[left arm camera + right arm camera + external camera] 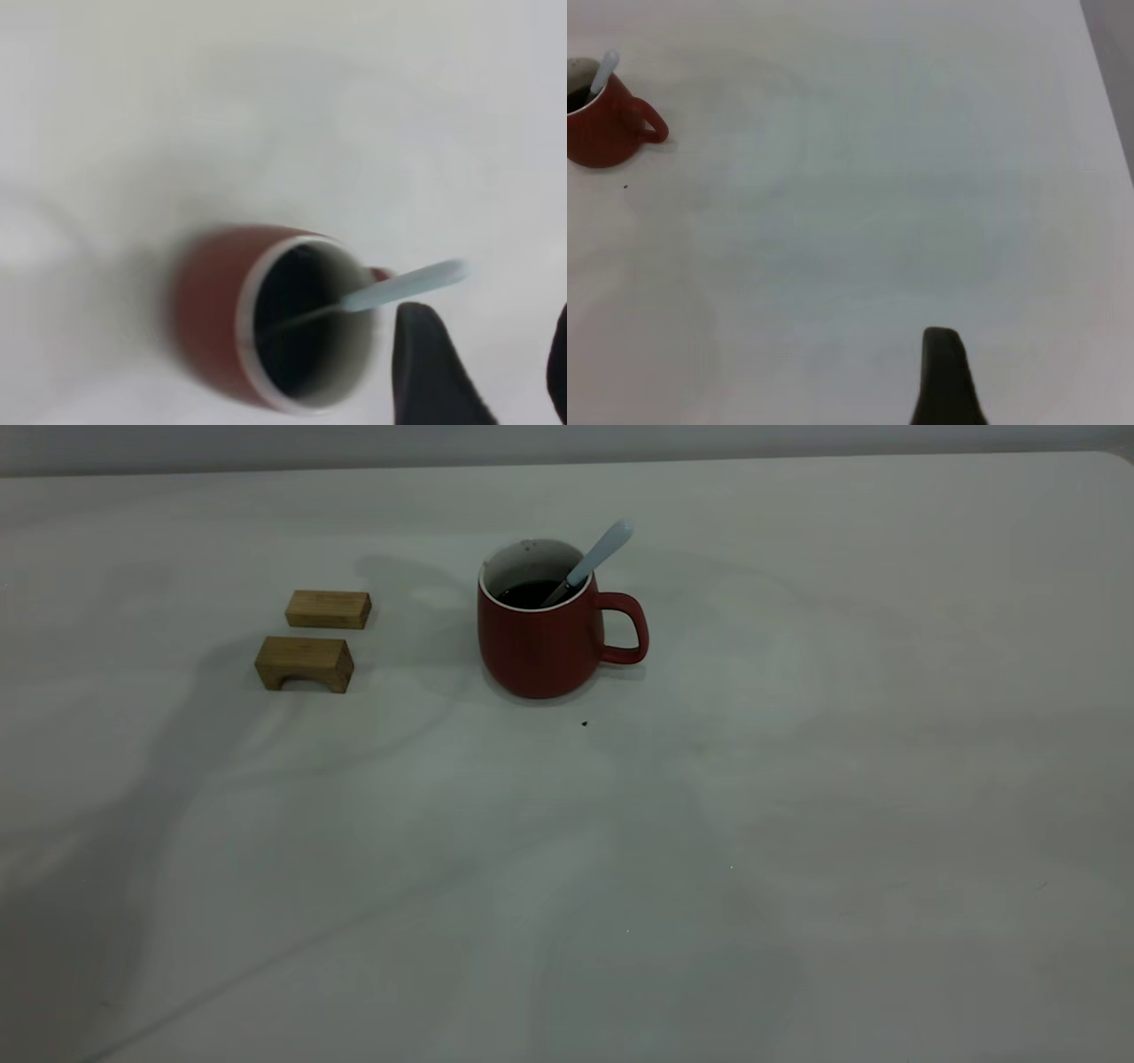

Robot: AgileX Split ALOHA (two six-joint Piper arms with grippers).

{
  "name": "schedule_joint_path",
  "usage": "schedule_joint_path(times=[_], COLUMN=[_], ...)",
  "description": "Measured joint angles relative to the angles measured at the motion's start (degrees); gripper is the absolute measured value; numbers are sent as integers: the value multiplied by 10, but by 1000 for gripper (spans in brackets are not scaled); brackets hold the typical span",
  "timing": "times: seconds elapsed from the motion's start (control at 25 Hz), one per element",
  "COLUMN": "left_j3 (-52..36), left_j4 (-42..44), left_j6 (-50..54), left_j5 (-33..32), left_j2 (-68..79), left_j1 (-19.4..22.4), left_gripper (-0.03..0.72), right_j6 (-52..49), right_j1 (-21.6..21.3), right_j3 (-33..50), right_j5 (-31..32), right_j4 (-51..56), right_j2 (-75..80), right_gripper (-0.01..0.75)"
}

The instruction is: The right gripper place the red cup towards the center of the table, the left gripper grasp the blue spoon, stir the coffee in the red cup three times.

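Note:
The red cup (540,642) stands upright near the middle of the table (797,797), handle toward the right arm's side. Dark coffee (530,593) fills its lower part. The blue spoon (601,552) leans in the cup with its bowl in the coffee and its pale handle sticking out over the rim; nothing holds it. My left gripper (492,332) hovers open above and beside the cup (266,328), close to the spoon handle's end (416,283) and apart from it. The right gripper shows a single finger (943,376) over bare table, far from the cup (607,133), open and holding nothing.
Two tan wooden blocks (328,609) (305,663) lie on the left arm's side of the cup. A tiny dark speck (585,724) sits just in front of the cup. Neither arm appears in the exterior view.

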State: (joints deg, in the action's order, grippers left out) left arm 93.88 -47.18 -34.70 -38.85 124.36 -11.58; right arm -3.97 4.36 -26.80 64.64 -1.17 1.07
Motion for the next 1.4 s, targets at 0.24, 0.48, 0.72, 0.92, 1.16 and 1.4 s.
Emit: schedule_joint_path(times=[0.24, 0.48, 0.72, 0.92, 1.16, 1.4], left_j3=[0, 0, -30, -127, -287, -407], left_j4=[76, 100, 257, 416, 512, 521], left_j6=[-105, -76, 120, 266, 315, 315], left_j5=[-45, -99, -171, -209, -219, -261], left_j2=[-115, -270, -422, -558, -780, -967], left_j1=[0, 0, 1, 1, 3, 54], left_gripper=[349, 327, 320, 320, 320, 320], right_j6=[0, 0, 0, 0, 0, 0], right_j1=[0, 0, 0, 0, 0, 0], right_j3=[0, 0, 0, 0, 0, 0], right_j5=[0, 0, 0, 0, 0, 0], right_j4=[0, 0, 0, 0, 0, 0], right_j2=[0, 0, 0, 0, 0, 0], right_gripper=[572, 572, 572, 572, 572, 572])
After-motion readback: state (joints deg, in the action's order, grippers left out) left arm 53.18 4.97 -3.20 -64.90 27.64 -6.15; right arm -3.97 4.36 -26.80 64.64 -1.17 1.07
